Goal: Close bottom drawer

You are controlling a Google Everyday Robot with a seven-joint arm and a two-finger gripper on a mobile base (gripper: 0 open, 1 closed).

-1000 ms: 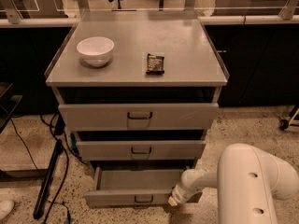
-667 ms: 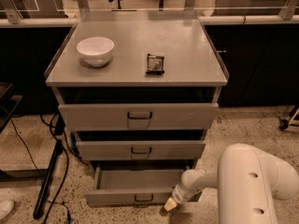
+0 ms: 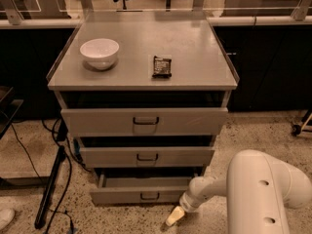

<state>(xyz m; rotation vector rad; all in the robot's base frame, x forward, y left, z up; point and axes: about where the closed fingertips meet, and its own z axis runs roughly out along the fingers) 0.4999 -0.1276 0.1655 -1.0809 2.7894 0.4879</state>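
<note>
The bottom drawer (image 3: 146,194) is the slimmest grey front with a small dark loop handle. It stands pulled out a little, and a strip of its grey tray shows behind the front panel. My gripper (image 3: 174,216) hangs low near the floor, just in front of the drawer's right part, apart from the handle. It comes off the white arm (image 3: 258,194) at the lower right.
The middle drawer (image 3: 146,156) and top drawer (image 3: 145,121) also stand slightly out. On the cabinet top sit a white bowl (image 3: 99,53) and a dark snack packet (image 3: 162,66). Black cables and a stand (image 3: 51,189) lie on the floor at left.
The bottom drawer has slid inward, showing less tray than before. My gripper has opened wider by the drawer's right corner.
</note>
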